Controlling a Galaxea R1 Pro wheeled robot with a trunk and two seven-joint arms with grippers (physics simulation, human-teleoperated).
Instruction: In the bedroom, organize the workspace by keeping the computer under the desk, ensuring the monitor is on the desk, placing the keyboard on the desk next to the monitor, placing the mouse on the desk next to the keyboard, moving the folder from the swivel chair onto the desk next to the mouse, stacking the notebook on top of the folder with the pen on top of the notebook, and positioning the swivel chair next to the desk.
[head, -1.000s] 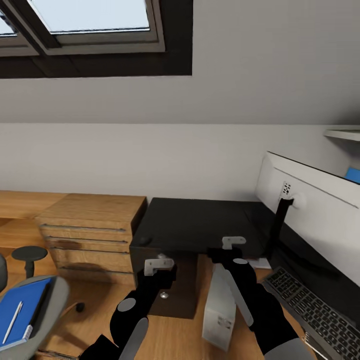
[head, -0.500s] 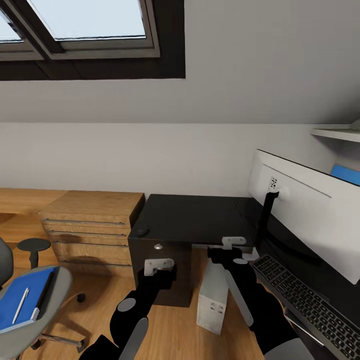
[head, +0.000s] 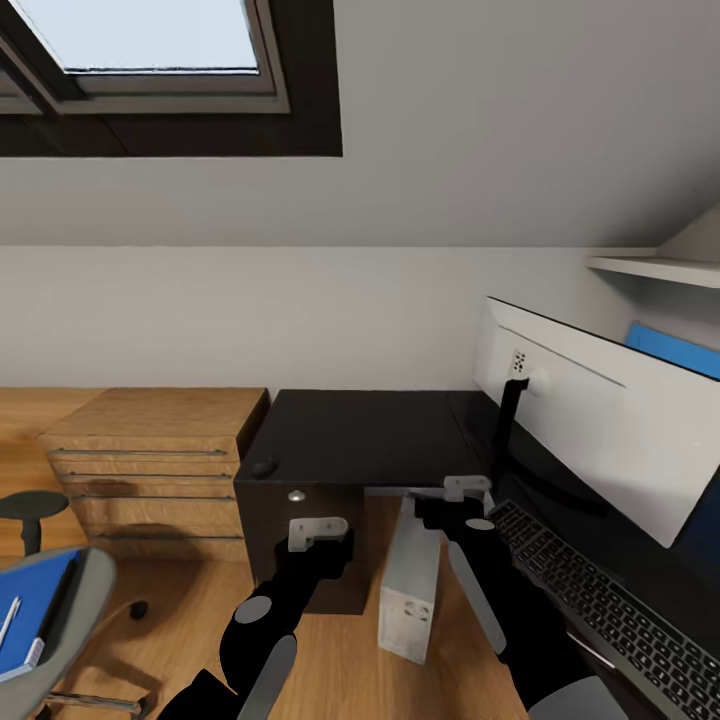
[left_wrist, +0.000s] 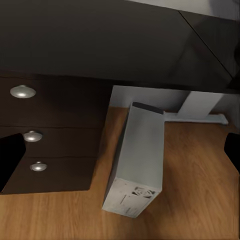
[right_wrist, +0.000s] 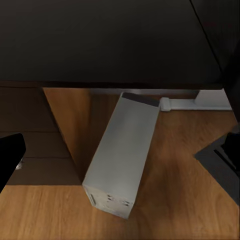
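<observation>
The glossy black surface (head: 370, 440) stood against the white wall, with the small black mouse (head: 264, 467) near its left front corner. The monitor (head: 590, 440) stood on its right part, white back showing, and the keyboard (head: 610, 600) lay in front of it. The computer (head: 412, 585) stood on the wood floor, partly under the surface. Both black arms reached forward: the left claw (head: 318, 532) hung before the drawers, the right claw (head: 466, 488) by the surface edge. At lower left, the swivel chair (head: 80, 600) carried the blue folder (head: 30, 610).
</observation>
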